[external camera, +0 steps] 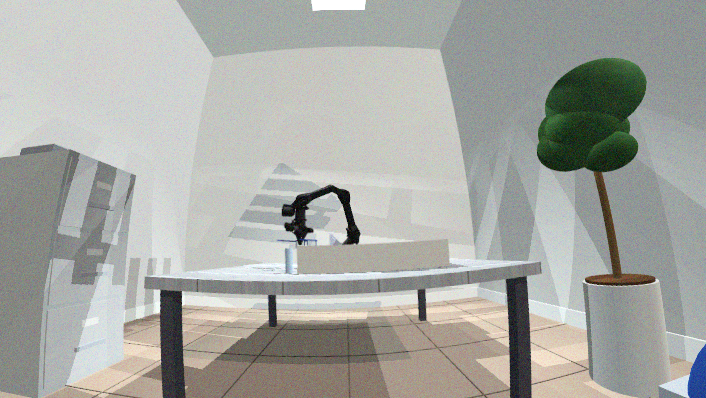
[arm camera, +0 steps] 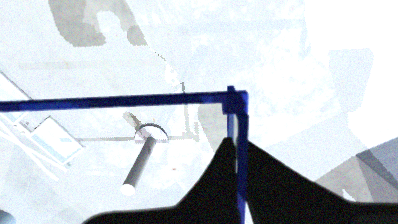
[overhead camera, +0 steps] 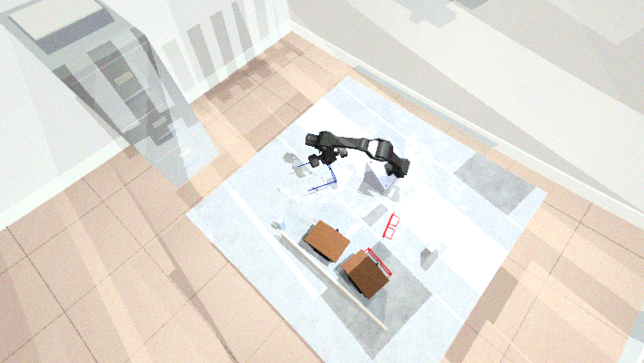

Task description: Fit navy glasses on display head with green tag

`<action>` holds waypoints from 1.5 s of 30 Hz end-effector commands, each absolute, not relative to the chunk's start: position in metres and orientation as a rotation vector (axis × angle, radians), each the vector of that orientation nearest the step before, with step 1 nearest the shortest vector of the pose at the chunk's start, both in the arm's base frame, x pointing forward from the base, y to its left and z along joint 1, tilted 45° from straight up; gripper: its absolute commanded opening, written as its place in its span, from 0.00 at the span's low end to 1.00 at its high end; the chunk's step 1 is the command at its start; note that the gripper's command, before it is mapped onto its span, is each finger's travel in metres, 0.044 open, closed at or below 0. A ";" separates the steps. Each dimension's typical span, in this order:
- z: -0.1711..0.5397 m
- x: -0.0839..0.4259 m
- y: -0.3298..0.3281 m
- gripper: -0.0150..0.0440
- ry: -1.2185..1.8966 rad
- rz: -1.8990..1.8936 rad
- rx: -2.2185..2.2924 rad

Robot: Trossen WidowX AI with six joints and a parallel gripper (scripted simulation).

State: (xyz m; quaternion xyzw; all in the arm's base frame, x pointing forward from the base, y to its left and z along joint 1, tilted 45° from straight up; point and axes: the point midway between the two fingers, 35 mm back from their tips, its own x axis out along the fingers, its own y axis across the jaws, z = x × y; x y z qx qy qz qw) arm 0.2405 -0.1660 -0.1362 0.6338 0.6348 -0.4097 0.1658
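"Since the bench [overhead camera: 497,184] [external camera: 330,286] [arm camera: 280,65] spreads across the middle of the top view, how should the arm [overhead camera: 351,141] [external camera: 348,210] cross it?"

"High and level, I'd say, towards the brown-topped heads, left [overhead camera: 327,241] and right [overhead camera: 367,275], low in the frame. I can't see the green tag, so confirm the target first."

"And the navy glasses [overhead camera: 322,186] [external camera: 285,240] [arm camera: 125,101]?"

"Up off the bench, above centre; the hand [overhead camera: 329,163] [external camera: 300,241] [arm camera: 233,144] is pinching them by the frame near one corner. Square the temples, bring them past both sides, then lower the bridge gently. That off-centre grip could let them twist."

"What's in the way?"

"Behind the heads, the long pale board [overhead camera: 333,280] [external camera: 372,257]. Red glasses [overhead camera: 389,274] sit at the right head's front; don't brush them."
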 end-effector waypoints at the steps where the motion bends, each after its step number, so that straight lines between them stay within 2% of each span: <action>1: -0.125 0.250 -0.156 0.25 1.849 -0.965 1.701; 22: -0.079 0.286 -0.111 0.25 1.843 -0.089 1.126; 45: -0.029 0.309 -0.052 0.25 1.557 0.732 0.432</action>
